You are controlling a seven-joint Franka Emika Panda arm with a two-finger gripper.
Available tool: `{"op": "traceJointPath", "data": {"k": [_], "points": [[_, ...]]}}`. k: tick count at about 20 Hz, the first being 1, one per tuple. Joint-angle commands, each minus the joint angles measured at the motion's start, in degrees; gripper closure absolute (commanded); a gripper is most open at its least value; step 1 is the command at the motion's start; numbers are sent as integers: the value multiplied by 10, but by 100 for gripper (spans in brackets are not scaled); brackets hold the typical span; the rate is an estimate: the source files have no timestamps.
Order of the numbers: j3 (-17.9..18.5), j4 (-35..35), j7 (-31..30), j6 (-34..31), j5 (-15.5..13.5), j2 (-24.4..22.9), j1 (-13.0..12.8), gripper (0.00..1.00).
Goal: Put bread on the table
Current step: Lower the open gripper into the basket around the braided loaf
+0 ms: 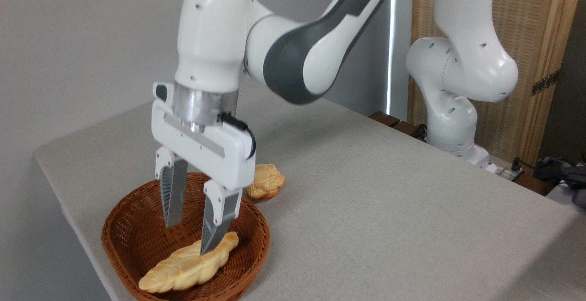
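White 2-finger tool (191,237) jaws apart, holding nothing, hanging inside brown oval wicker basket (123,241). Long braided golden-yellow bread (183,271) lies on the basket floor, not yet on the light grey cloth bench (389,209). Risks: right finger looks at or on the loaf top, so closing may pinch only one edge and slip; the tapered loaf could swing; fingers may snag the basket rim.

The basket (137,228) rim rings the bread (183,271), so only the top is free for the claw (187,237). A bun (265,181) sits just behind; the desk (389,209) rightward lies bare.
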Motion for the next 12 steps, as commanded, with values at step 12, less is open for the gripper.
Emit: {"op": "traceJointPath", "data": {"k": [12], "points": [[9, 6, -2, 45, 0, 41, -7, 0]]}}
